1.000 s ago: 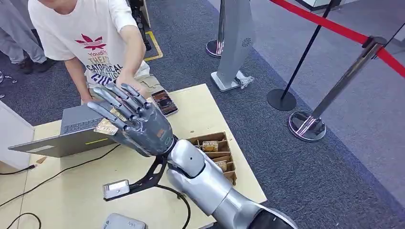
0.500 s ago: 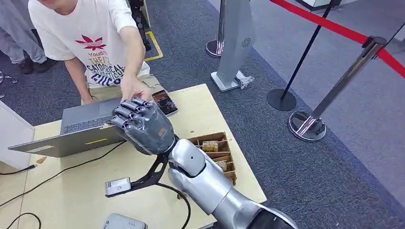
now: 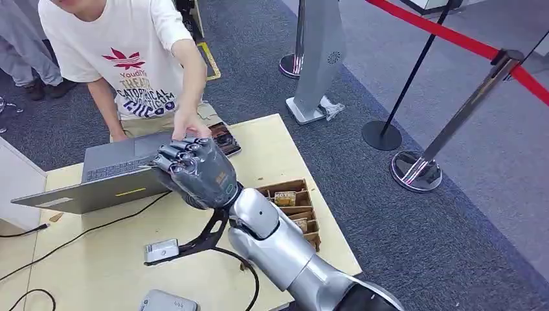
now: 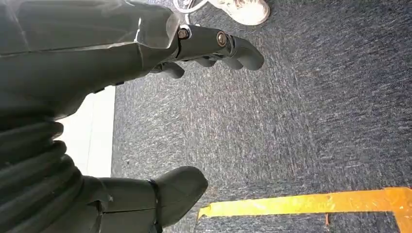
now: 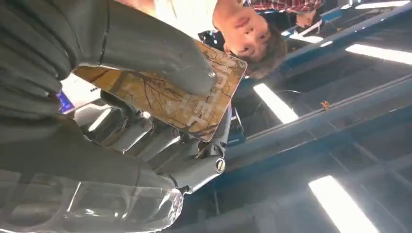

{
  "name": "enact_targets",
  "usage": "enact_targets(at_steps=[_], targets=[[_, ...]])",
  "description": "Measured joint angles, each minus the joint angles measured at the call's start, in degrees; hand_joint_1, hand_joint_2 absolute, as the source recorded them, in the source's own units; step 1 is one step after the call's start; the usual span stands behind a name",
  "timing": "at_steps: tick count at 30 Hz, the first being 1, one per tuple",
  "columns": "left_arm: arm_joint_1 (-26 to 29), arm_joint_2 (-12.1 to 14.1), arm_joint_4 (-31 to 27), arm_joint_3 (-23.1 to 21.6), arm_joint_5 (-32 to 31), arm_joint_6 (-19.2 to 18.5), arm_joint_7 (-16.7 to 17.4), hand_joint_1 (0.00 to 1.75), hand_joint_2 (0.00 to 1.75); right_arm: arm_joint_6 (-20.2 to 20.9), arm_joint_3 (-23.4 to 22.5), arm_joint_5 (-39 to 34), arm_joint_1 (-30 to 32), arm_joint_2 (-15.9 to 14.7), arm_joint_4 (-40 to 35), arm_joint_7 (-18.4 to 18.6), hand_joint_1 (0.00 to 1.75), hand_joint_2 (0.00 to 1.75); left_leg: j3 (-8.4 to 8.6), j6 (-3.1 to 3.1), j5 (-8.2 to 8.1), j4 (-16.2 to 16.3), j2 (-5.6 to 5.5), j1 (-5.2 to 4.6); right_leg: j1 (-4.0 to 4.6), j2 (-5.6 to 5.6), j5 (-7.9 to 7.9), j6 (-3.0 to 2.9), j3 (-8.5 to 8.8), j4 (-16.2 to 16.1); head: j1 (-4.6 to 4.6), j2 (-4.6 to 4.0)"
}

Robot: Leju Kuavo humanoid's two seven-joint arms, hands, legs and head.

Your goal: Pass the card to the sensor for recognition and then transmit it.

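Our right hand [image 3: 197, 173] had just curled from spread fingers onto the card [image 5: 184, 97], clamping it beside the person's hand [image 3: 190, 124]: handover looked close.

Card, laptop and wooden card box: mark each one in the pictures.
card [image 5: 170, 99]: right wrist view, on its patterned face below the thumb of the right hand [image 3: 197, 172] that holds it.
laptop [image 3: 110, 162]: head view, on the grey keyboard deck.
wooden card box [image 3: 304, 210]: head view, on a divider between its compartments.
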Motion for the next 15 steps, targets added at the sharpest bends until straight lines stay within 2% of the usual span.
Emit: enact_targets(at_steps=[3,6,8,11,13,15], targets=[[0.0,0.0,0.0,0.0,0.3,0.0,-0.3,0.00,1.75,0.0,0.5,-6.6,-0.1,0.0,0.5,-1.7,1.75,1.75,-0.01,0.00,0.00,0.0,0.00,0.00,0.00,0.00,0.00,0.00,0.00,0.0,0.00,0.00],[0.2,0.0,0.0,0.0,0.9,0.1,-0.6,0.00,1.75,0.8,5.0,-23.7,-0.7,-0.6,0.3,0.9,1.75,1.75,-0.01,0.00,0.00,0.0,0.01,0.00,0.00,0.01,0.00,0.00,-0.01,0.0,-0.02,0.00],[0.4,0.1,0.0,0.2,1.4,0.2,-1.2,0.00,1.75,6.0,10.2,-39.9,-1.3,-2.1,-2.6,2.8,1.75,1.75,-0.01,0.00,0.00,0.0,0.01,0.00,0.00,0.01,0.00,0.00,-0.01,0.0,0.00,0.00],[0.9,0.4,0.0,0.4,1.9,0.2,-1.7,0.00,1.75,15.1,16.3,-55.5,-1.4,-4.0,-7.8,4.0,1.75,1.75,-0.02,0.00,-0.01,0.0,0.02,0.00,0.01,0.02,-0.01,0.00,-0.06,0.0,-0.04,0.00],[1.0,0.5,0.0,0.7,2.0,0.2,-2.0,0.00,1.75,18.8,19.1,-60.9,-1.3,-5.2,-10.9,4.2,1.75,1.75,-0.04,0.00,-0.01,0.0,-0.04,0.00,0.01,-0.03,-0.02,0.00,-0.06,0.0,0.00,0.00],[1.1,0.5,0.0,1.0,2.0,0.2,-2.1,0.00,1.75,19.7,21.1,-62.3,-1.0,-6.2,-13.0,4.3,1.75,1.75,-0.05,0.00,-0.01,0.0,-0.01,0.00,0.01,0.00,-0.02,0.00,-0.06,0.0,0.00,0.00]])
